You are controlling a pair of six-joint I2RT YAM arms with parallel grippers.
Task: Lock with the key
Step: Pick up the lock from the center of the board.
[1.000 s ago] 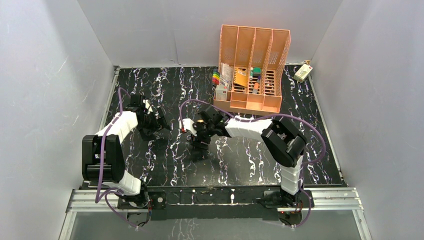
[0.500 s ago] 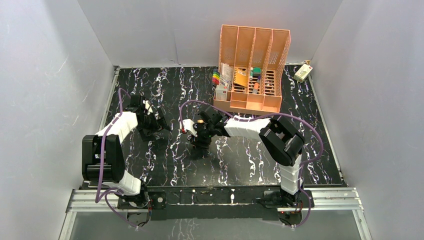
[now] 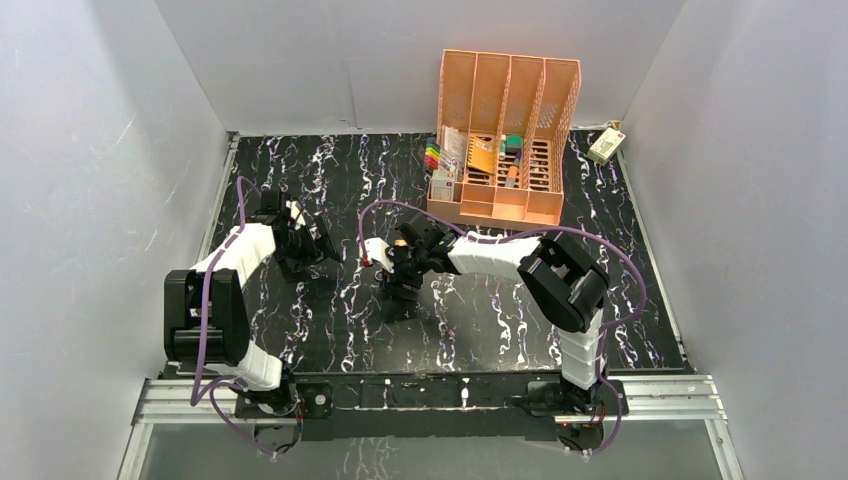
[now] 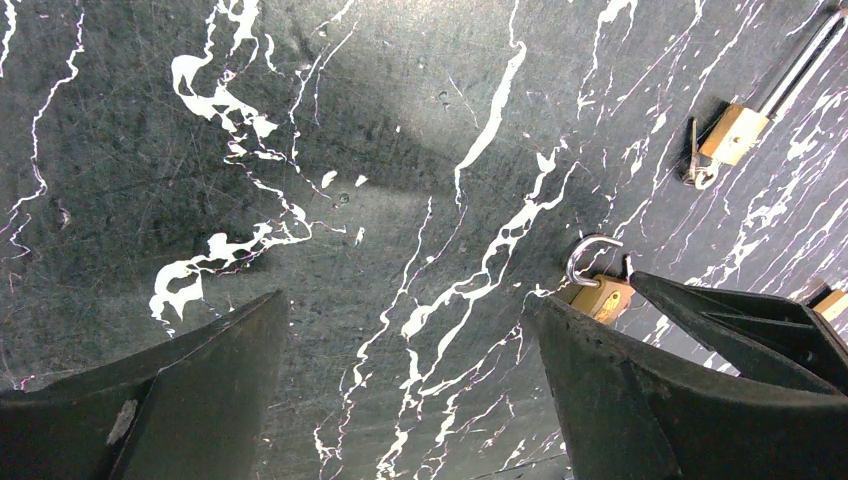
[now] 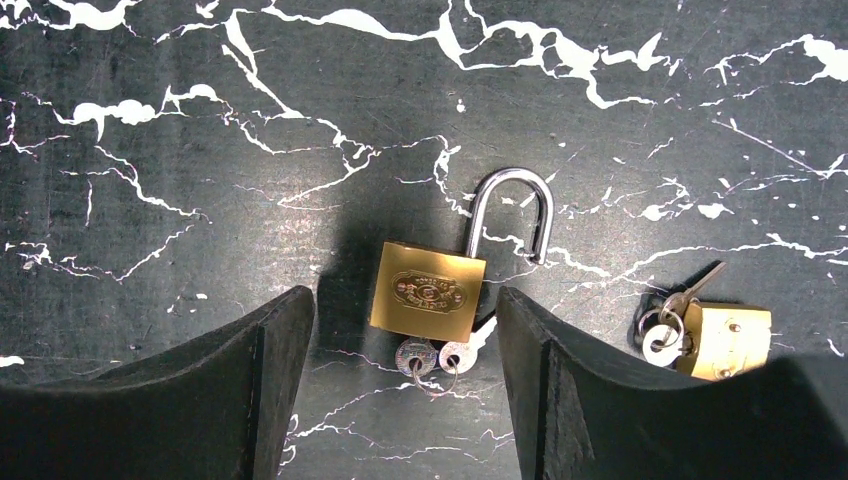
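In the right wrist view a brass padlock lies flat on the black marbled table. Its steel shackle is swung open. Two small keys on a ring lie against its bottom edge. My right gripper hangs open above it, with one finger on each side of the lock body and nothing gripped. In the top view it is near the table's middle. My left gripper is open over bare table, left of the lock, which shows behind its right finger.
A second brass padlock with keys lies just right of the first. It has a long shackle. An orange desk organizer stands at the back, with a small white box at the back right corner.
The right arm's elbow has shifted slightly to the left. The left arm has not moved.
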